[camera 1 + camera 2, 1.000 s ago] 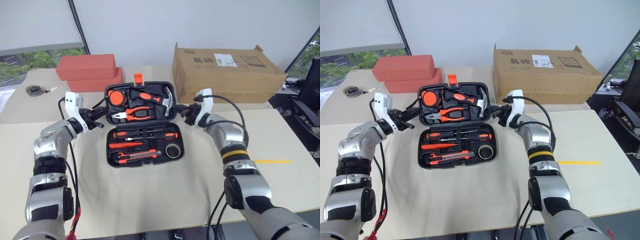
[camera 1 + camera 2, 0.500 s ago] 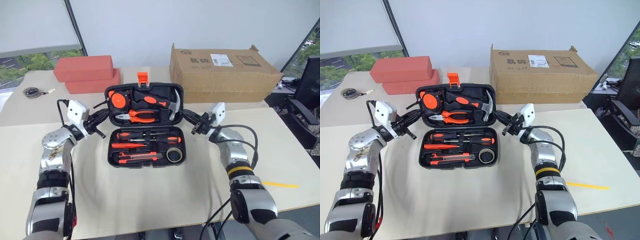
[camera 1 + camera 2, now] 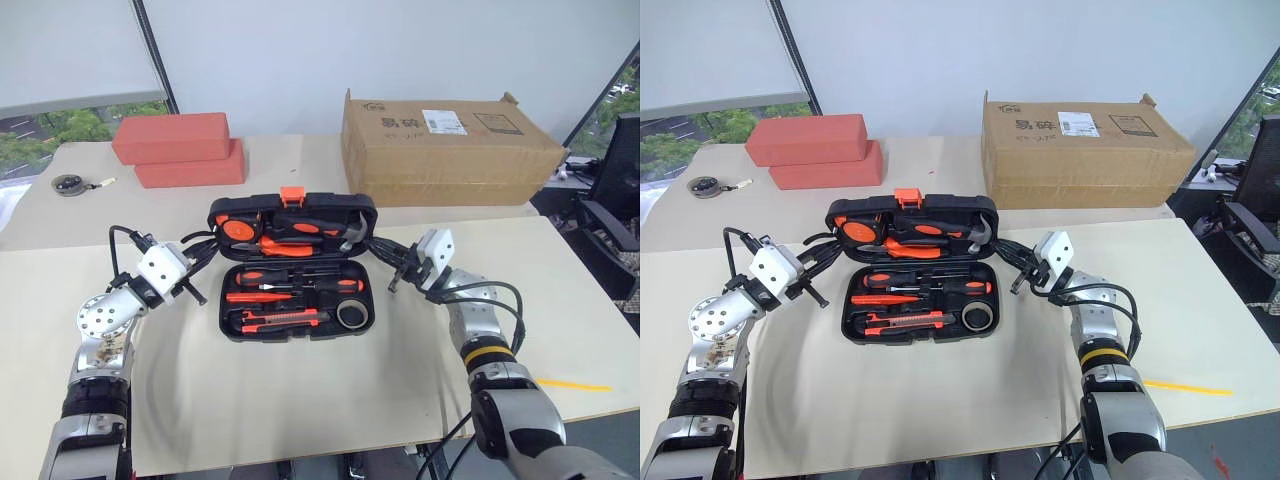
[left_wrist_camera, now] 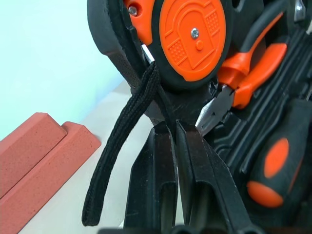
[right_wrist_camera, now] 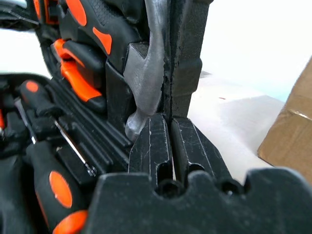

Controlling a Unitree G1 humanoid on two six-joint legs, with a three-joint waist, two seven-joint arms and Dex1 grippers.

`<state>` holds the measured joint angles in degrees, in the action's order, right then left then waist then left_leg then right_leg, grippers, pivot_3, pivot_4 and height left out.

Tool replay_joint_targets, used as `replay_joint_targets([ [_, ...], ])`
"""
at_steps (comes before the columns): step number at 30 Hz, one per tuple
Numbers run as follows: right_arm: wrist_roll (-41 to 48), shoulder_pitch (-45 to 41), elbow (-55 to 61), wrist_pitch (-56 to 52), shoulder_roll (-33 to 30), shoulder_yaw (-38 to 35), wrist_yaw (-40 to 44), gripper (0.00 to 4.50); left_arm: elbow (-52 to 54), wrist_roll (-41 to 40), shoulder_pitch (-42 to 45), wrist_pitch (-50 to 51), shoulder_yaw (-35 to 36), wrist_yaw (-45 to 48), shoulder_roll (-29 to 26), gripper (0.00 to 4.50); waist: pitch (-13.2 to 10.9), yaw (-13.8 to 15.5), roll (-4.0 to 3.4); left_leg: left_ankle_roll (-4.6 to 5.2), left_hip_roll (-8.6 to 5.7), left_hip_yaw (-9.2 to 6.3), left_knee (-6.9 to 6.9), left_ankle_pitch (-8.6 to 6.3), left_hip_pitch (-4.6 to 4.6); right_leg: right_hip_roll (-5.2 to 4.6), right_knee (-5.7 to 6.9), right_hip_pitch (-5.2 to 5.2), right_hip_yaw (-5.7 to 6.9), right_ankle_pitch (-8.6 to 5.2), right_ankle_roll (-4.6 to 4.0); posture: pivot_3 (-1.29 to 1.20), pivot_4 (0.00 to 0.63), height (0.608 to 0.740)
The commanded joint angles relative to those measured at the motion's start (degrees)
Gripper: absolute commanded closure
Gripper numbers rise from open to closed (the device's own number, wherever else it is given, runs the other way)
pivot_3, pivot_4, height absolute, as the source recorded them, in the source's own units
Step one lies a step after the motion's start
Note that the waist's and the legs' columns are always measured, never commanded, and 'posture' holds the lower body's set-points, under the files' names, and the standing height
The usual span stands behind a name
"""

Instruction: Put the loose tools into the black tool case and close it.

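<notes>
Left eye view: my flat black moulded-plastic tool case (image 3: 295,290) lies on the beige table (image 3: 300,400), lid half raised between my grippers. Left wrist view: my left gripper (image 4: 171,127) pinches the lid's rim. Right wrist view: my right gripper (image 5: 169,122) clamps the opposite rim beside a steel hammer head (image 5: 146,73).

Tool case (image 3: 295,270) sits mid-surface (image 3: 300,400), lid half raised, screwdrivers (image 3: 290,284), knife (image 3: 285,319) and tape roll (image 3: 350,315) inside. Behind: blocks (image 3: 180,148) left, cardboard box (image 3: 450,145) right.

Black tool case (image 3: 292,300) with orange latch (image 3: 292,196), orange-and-black tools (image 3: 290,298) inside.
</notes>
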<state>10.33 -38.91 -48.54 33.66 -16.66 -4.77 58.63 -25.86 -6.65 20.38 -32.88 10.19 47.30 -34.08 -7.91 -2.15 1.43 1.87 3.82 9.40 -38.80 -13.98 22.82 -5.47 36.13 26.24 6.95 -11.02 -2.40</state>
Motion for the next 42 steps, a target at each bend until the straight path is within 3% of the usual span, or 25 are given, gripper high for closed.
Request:
replay_joint_targets([
  [1,0.28,0.36,2.41,4.16,-0.61,1.54,2.55,4.50,-0.72,1.43,-0.15,-8.07,-2.09,1.73,-2.02,4.45,0.00,0.01,0.00,0.00,0.01,0.00,0.01,0.00,-0.02,0.01,0.00,-0.02,0.01,0.00,0.00,0.00,0.150,0.712],
  [4,0.12,1.50,2.44,6.02,-2.03,2.52,4.85,4.50,-2.54,0.51,-1.03,-11.03,-3.00,3.63,-3.03,4.45,0.01,0.06,-0.01,0.01,0.01,0.02,0.02,-0.01,-0.09,0.00,-0.01,-0.07,0.00,0.00,0.00,0.00,0.150,0.712],
  [6,-1.37,2.14,2.31,6.59,-4.03,3.93,6.21,3.74,-3.01,-1.57,-2.42,-11.14,-4.29,7.69,-4.30,4.50,0.01,0.08,-0.01,0.05,-0.01,0.03,0.01,-0.03,-0.14,-0.05,0.00,-0.10,-0.01,-0.01,0.00,0.00,0.150,0.712],
  [9,-1.75,3.58,2.48,6.71,-7.12,5.14,8.53,2.80,-3.16,-5.46,-4.87,-11.86,-5.18,13.24,-5.93,3.50,0.02,0.13,-0.03,0.12,0.00,0.10,0.01,-0.08,-0.31,-0.10,0.02,-0.21,-0.05,-0.08,0.13,0.00,0.150,0.712],
  [14,-3.89,9.76,7.86,2.85,-15.29,6.77,10.69,1.15,-5.97,-9.95,-8.12,-7.70,0.09,9.79,-5.11,1.70,0.00,1.17,-0.05,0.25,0.00,0.12,-0.07,-0.16,-0.38,-0.21,0.06,-0.26,-0.08,-0.22,0.36,0.00,0.150,0.712],
  [18,0.80,17.40,21.64,-9.39,-21.09,7.69,15.26,1.07,-5.76,-14.32,-8.99,0.48,3.85,7.25,-4.74,0.31,0.00,1.43,-0.06,0.70,0.04,0.12,-0.07,-0.42,-0.47,-0.49,0.05,-0.30,-0.07,-0.25,0.41,0.00,0.150,0.712],
  [23,7.77,25.91,43.72,-30.31,-26.10,10.36,18.19,1.07,-5.00,-16.29,-3.42,8.99,5.86,3.40,-4.32,0.31,0.00,1.88,-0.05,0.65,0.05,-0.04,-0.10,-0.41,-0.47,-0.66,0.10,-0.36,0.07,-0.24,0.40,0.00,0.150,0.712],
  [28,8.61,26.71,55.64,-44.96,-22.64,14.09,11.01,1.07,-0.39,-15.37,4.11,14.07,2.66,3.04,-1.73,0.31,0.02,2.40,0.00,0.37,0.01,-0.11,-0.18,-0.56,-0.48,-0.62,0.05,-0.49,0.14,-0.16,0.45,0.00,0.150,0.712],
  [35,-0.52,14.25,42.98,-43.11,-9.30,13.63,-7.03,1.07,1.00,-12.75,16.31,17.03,-5.03,7.15,4.41,0.31,-0.05,1.90,0.26,0.63,-0.06,0.03,-0.26,-0.32,-0.40,-0.29,-0.01,-0.44,0.06,0.02,0.46,0.00,0.150,0.712],
  [42,-0.98,10.18,39.79,-44.53,-5.82,10.13,-15.40,1.07,0.27,-8.61,17.52,18.56,-11.10,9.69,7.55,0.31,-0.04,1.48,0.25,0.15,0.00,0.03,-0.12,0.11,-0.40,-0.04,-0.02,-0.38,-0.03,0.02,0.36,0.00,0.150,0.712],
])
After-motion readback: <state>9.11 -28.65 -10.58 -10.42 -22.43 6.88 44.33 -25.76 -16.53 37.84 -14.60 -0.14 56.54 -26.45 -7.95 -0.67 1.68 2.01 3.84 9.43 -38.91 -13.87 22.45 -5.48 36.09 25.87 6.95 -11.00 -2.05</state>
